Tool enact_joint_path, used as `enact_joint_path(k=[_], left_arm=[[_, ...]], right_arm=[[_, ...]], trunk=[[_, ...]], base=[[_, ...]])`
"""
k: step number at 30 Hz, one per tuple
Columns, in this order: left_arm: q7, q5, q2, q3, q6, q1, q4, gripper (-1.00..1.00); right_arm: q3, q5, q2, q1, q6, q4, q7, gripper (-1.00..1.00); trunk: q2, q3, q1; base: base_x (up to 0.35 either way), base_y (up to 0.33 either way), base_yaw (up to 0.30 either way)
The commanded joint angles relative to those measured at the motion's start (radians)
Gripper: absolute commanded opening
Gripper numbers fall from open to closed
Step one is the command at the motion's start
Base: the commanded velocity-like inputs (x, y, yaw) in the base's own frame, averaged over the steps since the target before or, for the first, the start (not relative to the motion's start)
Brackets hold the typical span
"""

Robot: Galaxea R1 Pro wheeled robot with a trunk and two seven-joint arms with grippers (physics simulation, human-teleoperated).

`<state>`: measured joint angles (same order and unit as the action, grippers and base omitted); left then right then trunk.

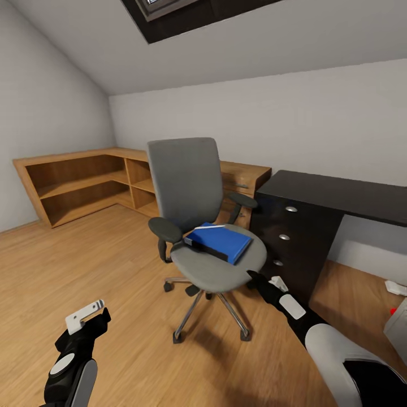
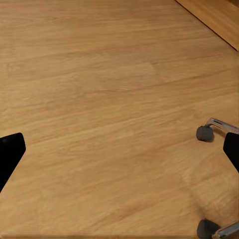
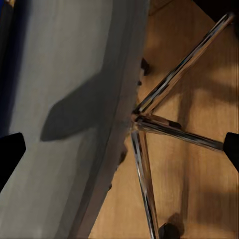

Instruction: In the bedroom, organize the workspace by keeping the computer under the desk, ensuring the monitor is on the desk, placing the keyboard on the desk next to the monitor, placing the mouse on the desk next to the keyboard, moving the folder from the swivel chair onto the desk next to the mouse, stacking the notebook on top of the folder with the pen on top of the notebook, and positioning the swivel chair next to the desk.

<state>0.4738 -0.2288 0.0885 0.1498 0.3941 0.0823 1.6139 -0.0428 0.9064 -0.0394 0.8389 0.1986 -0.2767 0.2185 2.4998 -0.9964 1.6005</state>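
a: start big. what's in the room?

b: the l-shaped black tabletop (image 1: 345, 195) stands at the right with its dark drawer unit (image 1: 282, 237), and the low light-wood shelving (image 1: 85, 181) runs along the far wall. the grey swivel chair (image 1: 195, 192) sits between them, just beside the drawer unit, seat facing us.

a: and the task's things?

b: the blue folder (image 1: 221, 242) lies on the chair seat, with its black spine at the near-left edge and what looks like a pen (image 1: 210, 227) on top. a corner of the grey computer (image 1: 395, 328) with its red light shows on the floor at the far right.

a: the pincers?

b: the right pincer (image 1: 253, 278) is at the seat's front edge, low; in the right wrist view its tips sit wide apart with the seat rim and chrome base (image 3: 149, 124) between them, holding nothing. the left pincer (image 1: 86, 314) hangs over bare floor (image 2: 99, 99), also wide and empty.

a: what could go wrong?

b: i'd judge the right pincer is too low for the folder. pushing on could nudge the seat, roll or swivel the chair, and slide the pen off. lifting the folder with the pen on it risks spilling the pen.
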Motion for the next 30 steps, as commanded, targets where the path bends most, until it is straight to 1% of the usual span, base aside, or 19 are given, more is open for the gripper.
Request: enact_joint_path(k=[1, 8, 15, 17, 24, 30], left_arm=[[0.005, -0.009, 0.0, 0.0, 0.003, 0.001, 0.002, 1.0], [0.005, -0.009, 0.0, 0.0, 0.003, 0.001, 0.001, 1.0], [0.005, -0.009, 0.0, 0.0, 0.003, 0.001, 0.001, 1.0], [0.005, -0.009, 0.0, 0.0, 0.003, 0.001, 0.001, 1.0], [0.005, -0.009, 0.0, 0.0, 0.003, 0.001, 0.001, 1.0], [0.005, -0.009, 0.0, 0.0, 0.003, 0.001, 0.001, 1.0]], right_arm=[[-0.005, 0.0, -0.002, 0.0, 0.005, 0.001, 0.001, 1.0], [-0.006, 0.002, -0.021, 0.0, 0.004, -0.001, 0.001, 1.0], [-0.006, 0.002, -0.032, 0.0, 0.004, -0.002, 0.001, 1.0], [-0.007, 0.004, -0.048, 0.0, 0.003, -0.002, 0.001, 1.0], [-0.01, 0.022, -0.073, 0.0, 0.003, -0.002, 0.001, 1.0], [-0.011, 0.026, -0.08, 0.0, 0.001, -0.002, 0.001, 1.0]], trunk=[[0.0, -0.001, 0.0], [0.0, -0.001, 0.0], [0.0, -0.001, 0.0], [0.0, -0.001, 0.0], [0.0, -0.001, 0.0], [0.0, -0.001, 0.0]], base=[[-0.005, -0.025, 0.0], [0.011, -0.005, 0.0], [0.182, 0.0, 0.0], [0.042, 0.0, 0.0], [0.021, 0.0, 0.0], [0.145, -0.012, 0.0]])
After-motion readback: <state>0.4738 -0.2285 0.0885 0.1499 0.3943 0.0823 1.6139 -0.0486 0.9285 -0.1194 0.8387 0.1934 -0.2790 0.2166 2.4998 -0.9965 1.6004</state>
